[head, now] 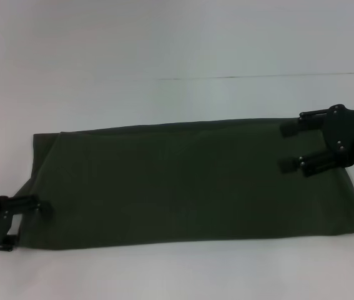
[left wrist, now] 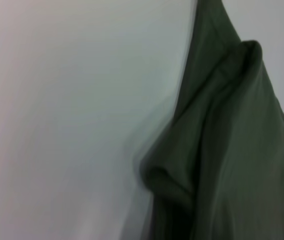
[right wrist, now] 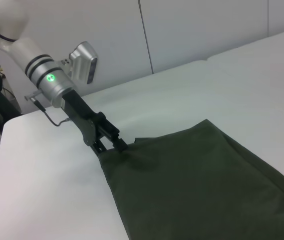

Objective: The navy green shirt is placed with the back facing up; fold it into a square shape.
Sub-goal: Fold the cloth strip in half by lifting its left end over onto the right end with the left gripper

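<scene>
The navy green shirt lies folded into a long dark olive strip across the white table, plain side up. My left gripper is at the strip's near left corner. From the right wrist view the left gripper is open over that corner. In the left wrist view the shirt shows as bunched, creased cloth. My right gripper hovers open over the far right end, fingers spread apart and holding nothing.
The white table runs all around the shirt, with a thin seam across it at the back. The left arm's silver wrist with a green light reaches in from the table's left edge.
</scene>
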Controlling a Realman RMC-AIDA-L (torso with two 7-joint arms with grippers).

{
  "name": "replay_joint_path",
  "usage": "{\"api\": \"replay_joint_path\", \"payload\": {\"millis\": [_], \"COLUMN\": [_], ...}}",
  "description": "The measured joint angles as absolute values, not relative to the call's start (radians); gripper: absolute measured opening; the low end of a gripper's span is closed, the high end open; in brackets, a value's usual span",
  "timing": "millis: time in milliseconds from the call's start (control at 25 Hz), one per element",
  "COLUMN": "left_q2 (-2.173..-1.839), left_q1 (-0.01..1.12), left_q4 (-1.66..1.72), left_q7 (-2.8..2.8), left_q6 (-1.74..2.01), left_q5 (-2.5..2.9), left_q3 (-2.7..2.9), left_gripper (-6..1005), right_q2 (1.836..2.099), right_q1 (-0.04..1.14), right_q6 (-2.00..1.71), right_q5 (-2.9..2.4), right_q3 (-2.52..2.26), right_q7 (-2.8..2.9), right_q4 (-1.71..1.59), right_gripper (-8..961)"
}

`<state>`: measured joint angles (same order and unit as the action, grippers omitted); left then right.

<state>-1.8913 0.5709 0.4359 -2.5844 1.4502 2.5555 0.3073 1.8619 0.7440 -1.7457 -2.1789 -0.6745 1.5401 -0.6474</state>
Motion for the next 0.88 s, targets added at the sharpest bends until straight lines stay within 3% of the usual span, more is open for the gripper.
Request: {"api": "replay_joint_path", "payload": {"millis": [520, 880], "left_q2": [-1.893, -1.893], "left_q1": [0.587, 0.586], "left_q4": [0.419, 0.418], "left_q7": [-2.591, -2.591], "left_q6": [1.422, 1.425], "left_q5": [2.555, 2.561], "left_q3": [0.306, 0.311], "left_gripper": [937, 863], "right_q2": [1.862, 1.863], "right_q1": [0.744, 0.745], "right_q6": [-1.747, -1.746], "right_q5": [-2.174, -2.172], "right_q3": [-0.673, -0.673], "right_q7": [1.541, 1.546], "right_q4": [-0.649, -0.668], "right_gripper": [927, 927]}}
